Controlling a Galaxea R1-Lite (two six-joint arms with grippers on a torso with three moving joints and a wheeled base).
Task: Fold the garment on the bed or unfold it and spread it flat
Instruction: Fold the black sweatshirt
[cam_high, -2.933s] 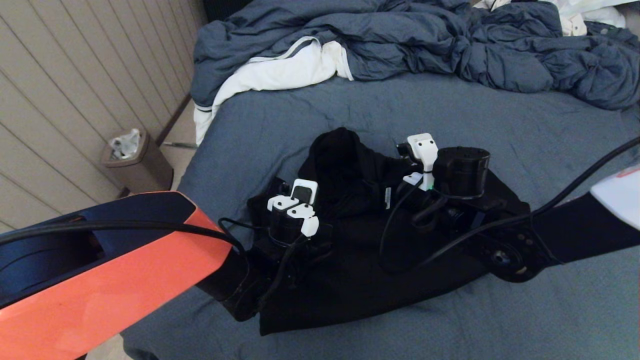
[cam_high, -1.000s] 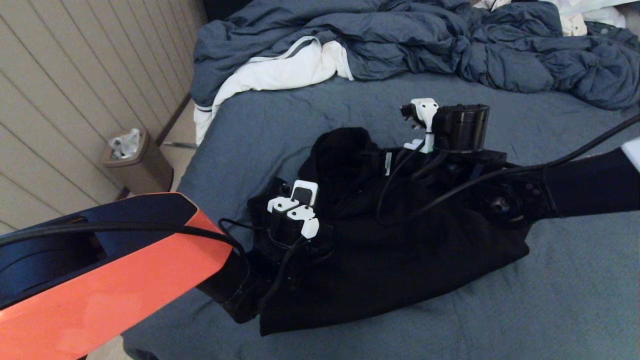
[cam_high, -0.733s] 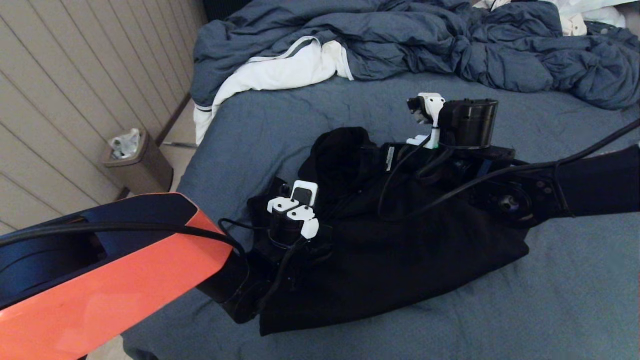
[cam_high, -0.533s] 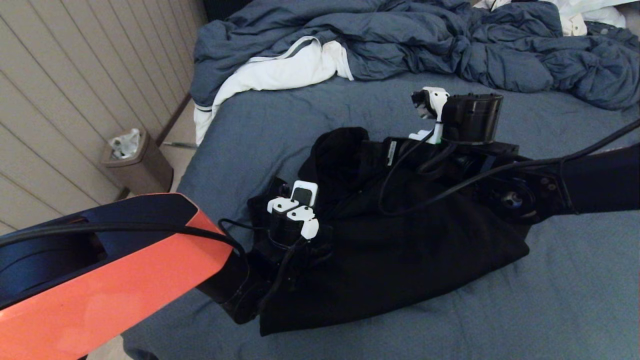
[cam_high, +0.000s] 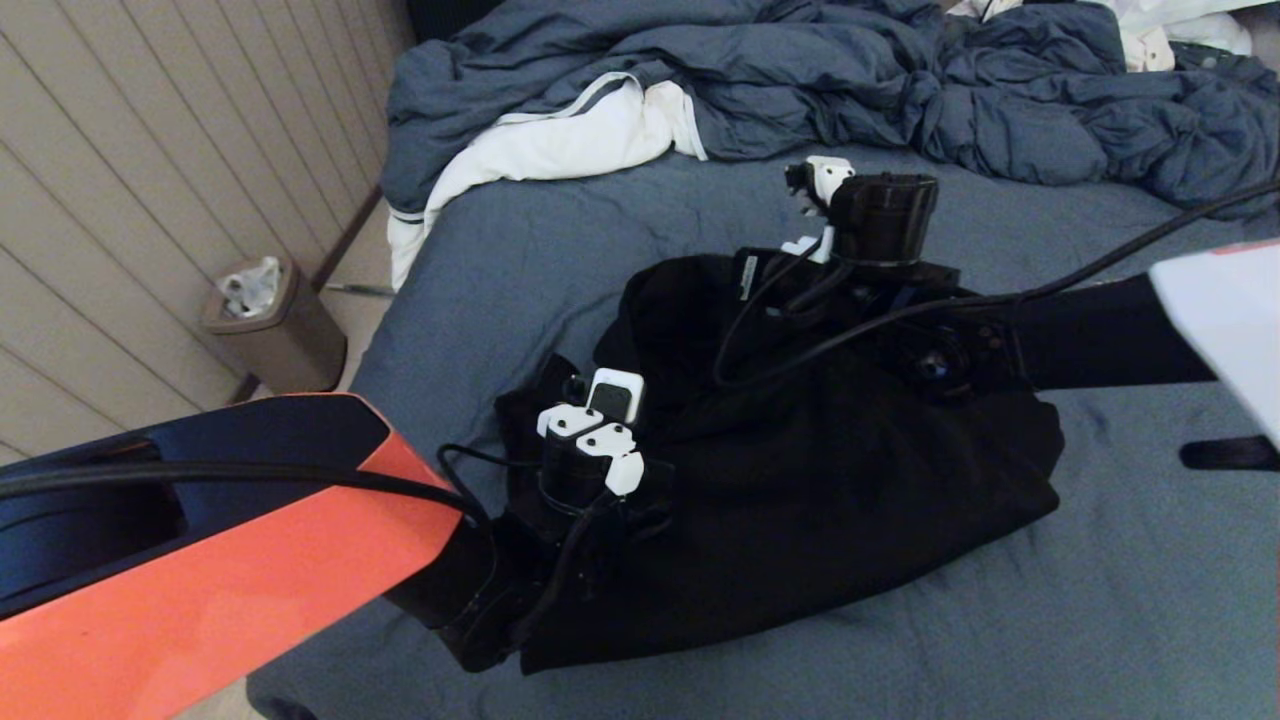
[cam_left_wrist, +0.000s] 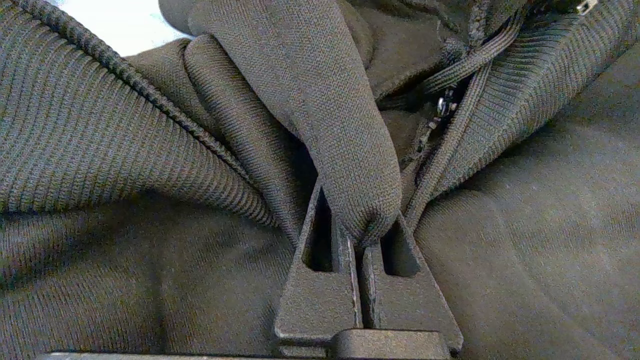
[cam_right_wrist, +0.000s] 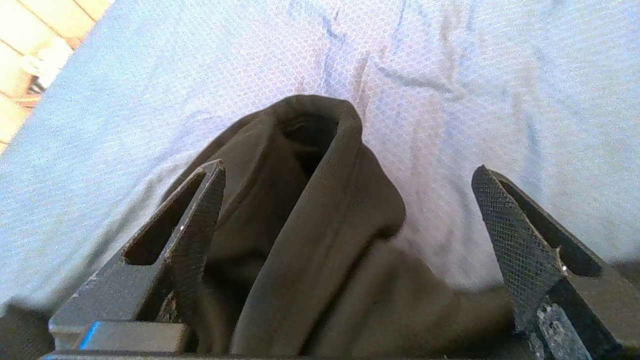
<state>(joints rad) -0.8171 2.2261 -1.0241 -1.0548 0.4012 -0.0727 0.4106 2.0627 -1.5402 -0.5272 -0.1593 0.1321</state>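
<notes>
Left gripper (cam_left_wrist: 361, 220) pinching garment (cam_high: 800, 520) fold, frame centre-left; I'm hovering right gripper (cam_right_wrist: 345, 210), fingers wide, over its upper edge; bed (cam_high: 1150, 600) lying bare lower right.

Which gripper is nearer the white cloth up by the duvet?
Right. The right gripper hangs open over the garment's far edge, nearer the white cloth. The left gripper is shut on a fold at the garment's near left side.

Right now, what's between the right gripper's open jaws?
In the right wrist view, a raised fold of the black hoodie sits between the open jaws of the right gripper, ungripped; behind it, bare bed sheet.
</notes>
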